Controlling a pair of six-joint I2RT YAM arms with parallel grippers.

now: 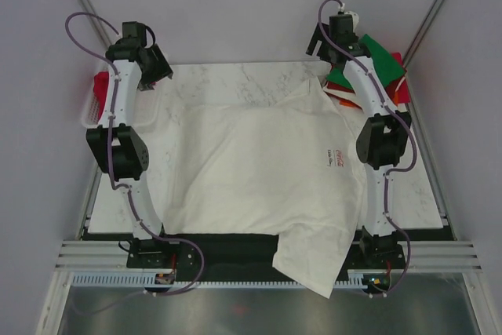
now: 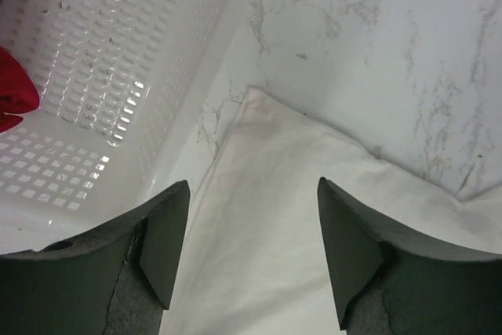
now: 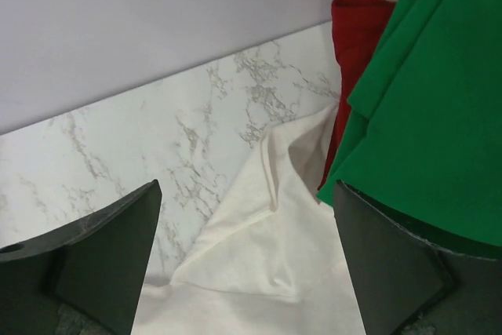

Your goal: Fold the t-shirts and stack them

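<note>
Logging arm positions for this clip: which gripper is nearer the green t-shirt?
Right. The right gripper, open, hovers right beside the green t-shirt at the far right corner of the table; the left gripper, open, is across the table by the white basket.

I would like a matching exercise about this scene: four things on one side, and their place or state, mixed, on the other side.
1 cream-white t-shirt
2 green t-shirt
3 basket
4 left gripper

a at the left edge of the table
b jaws open
c spread over the table's middle
d at the table's far-right corner

Pairs: 1-c, 2-d, 3-a, 4-b
</note>
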